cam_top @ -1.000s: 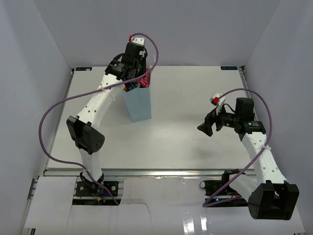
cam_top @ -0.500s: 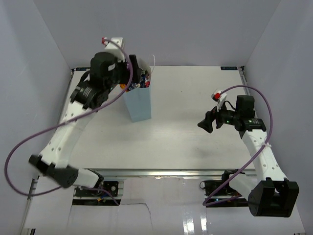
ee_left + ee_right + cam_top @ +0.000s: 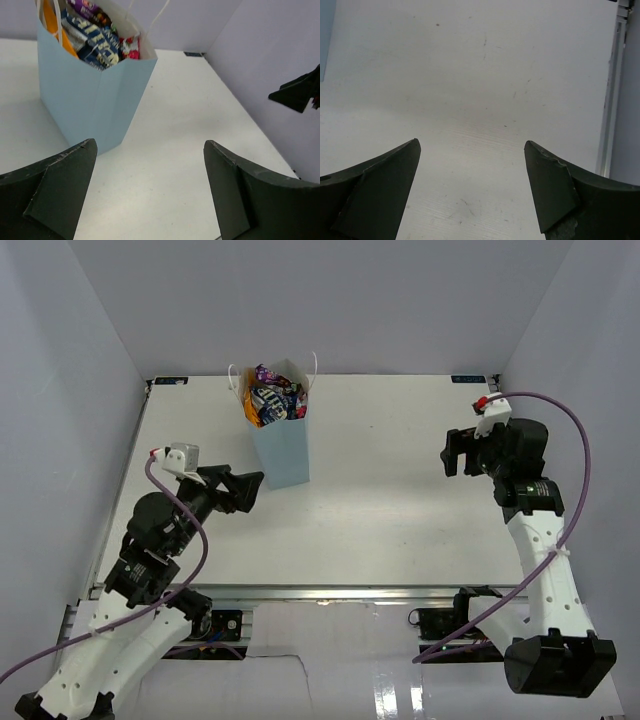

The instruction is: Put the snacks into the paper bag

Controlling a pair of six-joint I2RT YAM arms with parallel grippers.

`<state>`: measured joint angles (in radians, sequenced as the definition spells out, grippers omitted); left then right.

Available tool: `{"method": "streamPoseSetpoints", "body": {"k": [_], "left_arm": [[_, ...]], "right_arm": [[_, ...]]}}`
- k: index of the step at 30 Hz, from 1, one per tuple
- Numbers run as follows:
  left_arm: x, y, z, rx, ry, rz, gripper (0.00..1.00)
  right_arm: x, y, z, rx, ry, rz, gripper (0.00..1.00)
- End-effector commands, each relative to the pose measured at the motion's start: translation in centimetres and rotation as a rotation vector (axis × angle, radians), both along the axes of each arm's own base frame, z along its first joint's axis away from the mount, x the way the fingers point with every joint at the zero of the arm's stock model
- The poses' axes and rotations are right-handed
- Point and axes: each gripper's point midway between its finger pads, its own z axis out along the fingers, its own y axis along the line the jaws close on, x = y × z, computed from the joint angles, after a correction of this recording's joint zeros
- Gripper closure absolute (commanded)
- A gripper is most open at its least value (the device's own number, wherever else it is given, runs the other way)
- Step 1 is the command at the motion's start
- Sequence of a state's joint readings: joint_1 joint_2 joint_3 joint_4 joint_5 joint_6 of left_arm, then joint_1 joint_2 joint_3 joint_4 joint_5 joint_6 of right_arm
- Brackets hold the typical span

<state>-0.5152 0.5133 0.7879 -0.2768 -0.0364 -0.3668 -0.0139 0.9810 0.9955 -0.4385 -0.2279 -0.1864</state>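
Note:
The pale-blue paper bag [image 3: 281, 448] stands upright at the back left of the table, with white string handles. Several snack packets [image 3: 273, 400] fill its mouth: orange, dark blue, purple and pink-red ones show. The bag also shows in the left wrist view [image 3: 90, 105], with the packets [image 3: 95, 42] at its top. My left gripper [image 3: 250, 487] is open and empty, raised and just left of the bag. My right gripper [image 3: 452, 453] is open and empty above the right side of the table. In the right wrist view, only bare table lies between its fingers [image 3: 555, 190].
The white table [image 3: 390, 500] is walled by pale panels at the back and sides. A metal rail [image 3: 612, 90] runs along the table's right edge. The right gripper appears as a dark shape in the left wrist view [image 3: 300, 92].
The left arm has pulled away from the bag's mouth and swung to the near left, its gripper now raised beside the bag. The right arm has drawn back towards the right wall.

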Motion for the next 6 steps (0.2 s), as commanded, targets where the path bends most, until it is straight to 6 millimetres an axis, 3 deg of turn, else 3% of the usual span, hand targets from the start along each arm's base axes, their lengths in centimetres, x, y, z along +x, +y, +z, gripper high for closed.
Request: {"method": "streamPoseSetpoints", "body": {"k": [1,6], "left_arm": [[-0.1,0.0,-1.3,-0.006,0.035,0.0,0.02],[-0.2,-0.2,-2.6,0.01,0.063,-0.014,0.02]], "right_arm": [[0.2,-2.3,3.3,-0.019,-0.1,-0.144,0.1],[-0.9,-3.8,4.0,-0.05,-0.157,-0.227,0.1]]}}
